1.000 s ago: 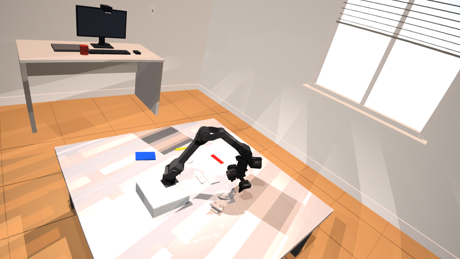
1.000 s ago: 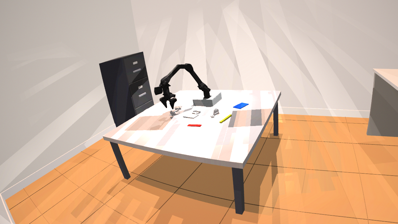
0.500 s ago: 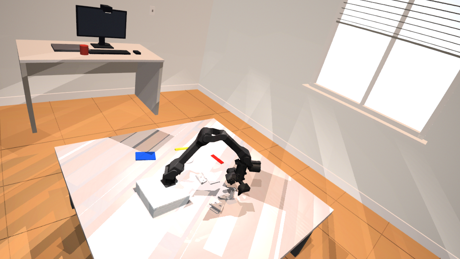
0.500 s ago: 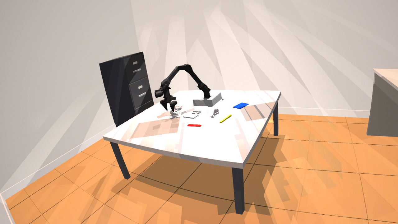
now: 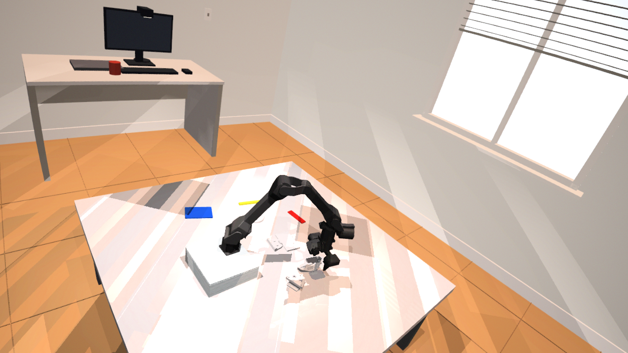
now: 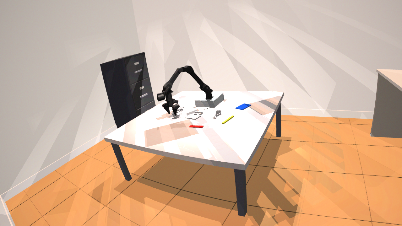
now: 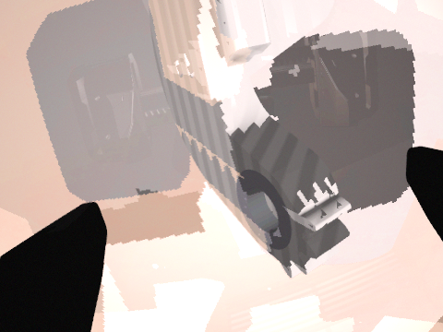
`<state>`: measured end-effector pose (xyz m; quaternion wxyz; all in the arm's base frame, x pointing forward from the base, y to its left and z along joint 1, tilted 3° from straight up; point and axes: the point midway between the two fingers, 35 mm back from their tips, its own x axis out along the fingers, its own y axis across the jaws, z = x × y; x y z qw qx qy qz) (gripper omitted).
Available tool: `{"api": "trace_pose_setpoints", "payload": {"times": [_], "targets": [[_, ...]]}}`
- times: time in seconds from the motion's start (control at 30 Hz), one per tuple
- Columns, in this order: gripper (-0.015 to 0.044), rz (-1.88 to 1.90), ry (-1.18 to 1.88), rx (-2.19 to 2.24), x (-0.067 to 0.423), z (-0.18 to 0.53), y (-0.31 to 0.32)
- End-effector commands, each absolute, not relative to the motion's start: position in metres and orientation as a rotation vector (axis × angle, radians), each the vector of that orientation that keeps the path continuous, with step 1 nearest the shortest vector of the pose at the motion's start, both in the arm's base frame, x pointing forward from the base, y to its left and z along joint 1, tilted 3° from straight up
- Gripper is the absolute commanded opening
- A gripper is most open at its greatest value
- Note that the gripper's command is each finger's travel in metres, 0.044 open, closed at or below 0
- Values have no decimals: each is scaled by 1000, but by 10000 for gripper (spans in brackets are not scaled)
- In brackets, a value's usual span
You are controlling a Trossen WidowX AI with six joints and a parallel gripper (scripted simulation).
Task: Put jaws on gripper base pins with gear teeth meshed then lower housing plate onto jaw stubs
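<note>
My gripper (image 5: 320,260) (image 6: 172,114) (image 7: 258,191) is open, low over the table, with nothing held. A pale jaw-like part (image 5: 307,267) (image 7: 286,159) lies below and between its fingers; the wrist view shows a ribbed body and a round hole. A pale part with holes (image 5: 295,280) lies close beside it. A small pale part (image 5: 275,242) (image 6: 198,113) lies by a flat pale plate (image 5: 291,247) (image 6: 192,117). Another pale part (image 6: 218,113) stands apart, mostly hidden by the arm in the top view. Glare hides pins and teeth, so I cannot tell base from housing plate.
The arm stands on a white block (image 5: 223,267) (image 6: 204,103). A red bar (image 5: 296,216) (image 6: 196,126), a yellow bar (image 5: 248,202) (image 6: 227,119) and a blue plate (image 5: 198,212) (image 6: 243,106) lie on the table (image 5: 175,324) (image 6: 225,151). Hard shadows cross it.
</note>
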<state>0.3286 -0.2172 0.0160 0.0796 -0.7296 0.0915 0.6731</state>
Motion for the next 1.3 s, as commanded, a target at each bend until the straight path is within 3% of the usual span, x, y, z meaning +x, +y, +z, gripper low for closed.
{"api": "trace_pose_setpoints", "payload": {"times": [0.0,0.3,0.67,0.9,1.0,1.27], "targets": [[440,2021,278,-2170,327,7,-217],[440,2021,279,-2170,327,0,-217],[151,2021,279,-2170,327,0,-217],[105,2021,279,-2170,327,0,-217],[37,2021,279,-2170,327,0,-217],[37,2021,279,-2170,327,1,-216]]}}
